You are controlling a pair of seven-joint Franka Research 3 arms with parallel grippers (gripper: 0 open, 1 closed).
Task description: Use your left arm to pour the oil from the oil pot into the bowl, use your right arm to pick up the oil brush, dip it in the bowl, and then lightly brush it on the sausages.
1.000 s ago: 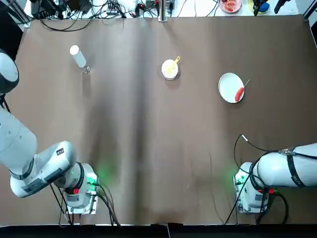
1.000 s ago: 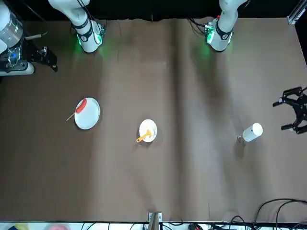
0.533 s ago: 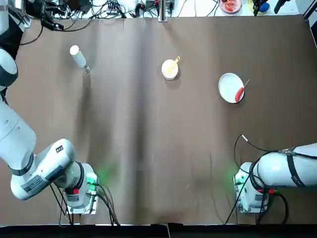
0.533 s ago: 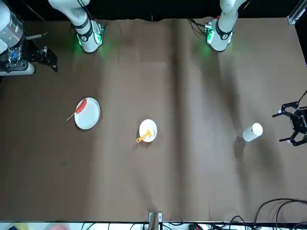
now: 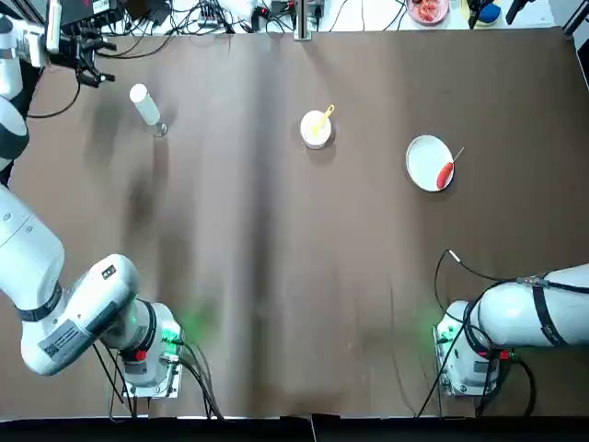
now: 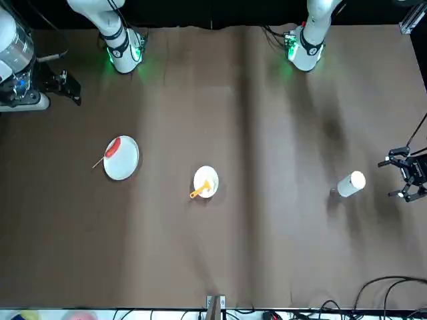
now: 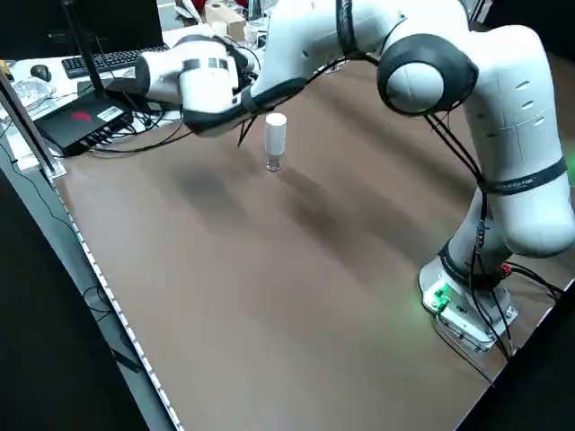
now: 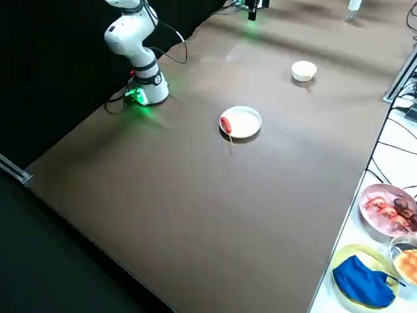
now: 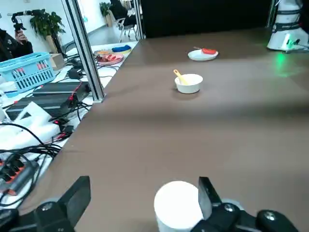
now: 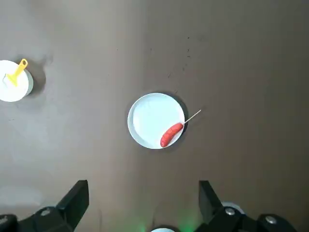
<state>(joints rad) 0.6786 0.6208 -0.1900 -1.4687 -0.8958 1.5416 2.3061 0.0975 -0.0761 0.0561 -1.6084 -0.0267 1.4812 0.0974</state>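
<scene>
My left jaws [image 6: 386,179] are spread at the worktop's [image 6: 280,253] left side. The oil pot [image 6: 351,183] stands upright to their right, its long axis vertical, nearer my left arm. My right jaws [image 10: 144,186], also spread, wait beyond the sausage plate [image 10: 149,116].

A robotics lab is shown: two jointed robot arms [image 5: 87,318] are mounted at a brown-covered bench [image 5: 276,230], metal posts [image 9: 84,46] are set around it, and tangled cables [image 5: 198,17], a monitor [image 7: 99,22] and a keyboard [image 7: 112,59] are kept alongside.
</scene>
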